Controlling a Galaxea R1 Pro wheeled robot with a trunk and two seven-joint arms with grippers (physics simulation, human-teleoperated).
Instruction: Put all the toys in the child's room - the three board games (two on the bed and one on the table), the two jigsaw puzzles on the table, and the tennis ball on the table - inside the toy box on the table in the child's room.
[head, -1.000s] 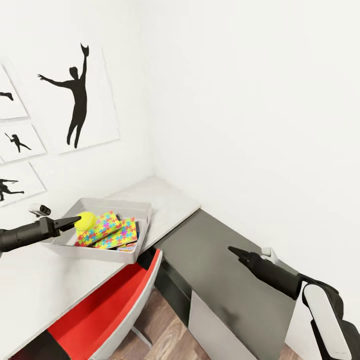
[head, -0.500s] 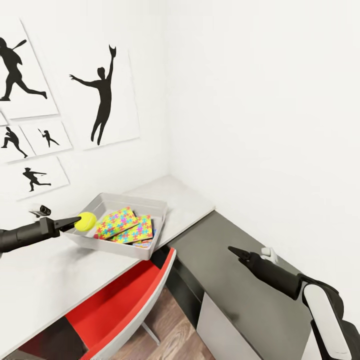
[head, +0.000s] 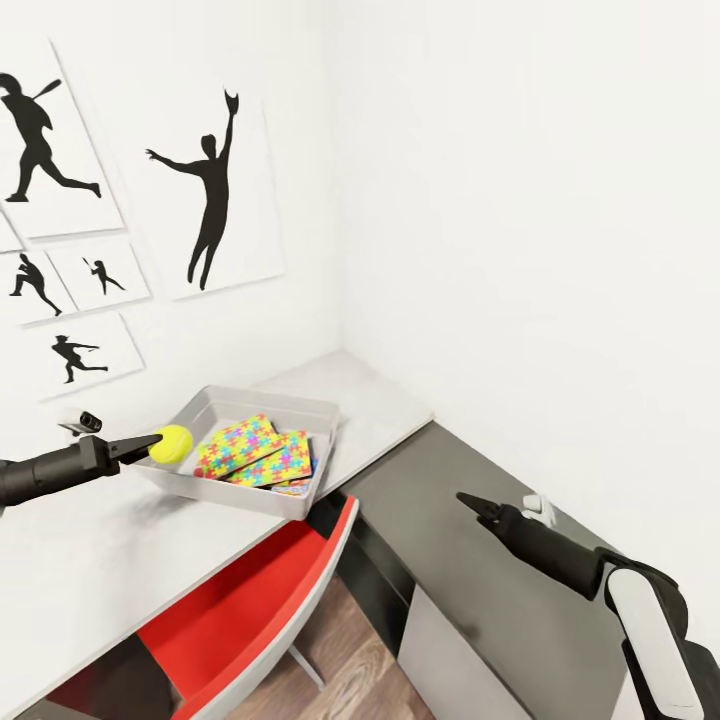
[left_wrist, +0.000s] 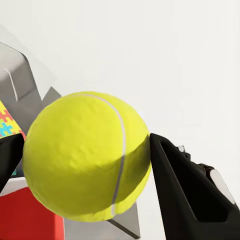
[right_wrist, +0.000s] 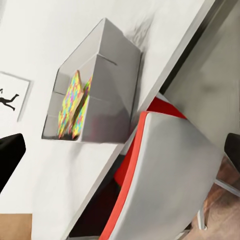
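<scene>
Left gripper (head: 143, 445) is pinching the tennis ball (head: 172, 443) at the toy box's (head: 262, 497) near-left rim.

In the left wrist view its fingers (left_wrist: 186, 197) are pressing on both sides of the ball, spread just to the ball's width. In the head view the ball is hanging at the left rim of the box, off the light grey table (head: 90, 565); can't tell if it's over the inside or just outside the rim. Two jigsaw puzzles (head: 252, 453) are lying overlapped inside the box, with a corner of another colourful flat item showing under them. Right gripper (head: 470, 502) is hovering over the dark grey wing, holding nothing, fingers spread wide open. A red and grey chair (head: 255, 610) is sitting tucked under the table edge, below the box.
</scene>
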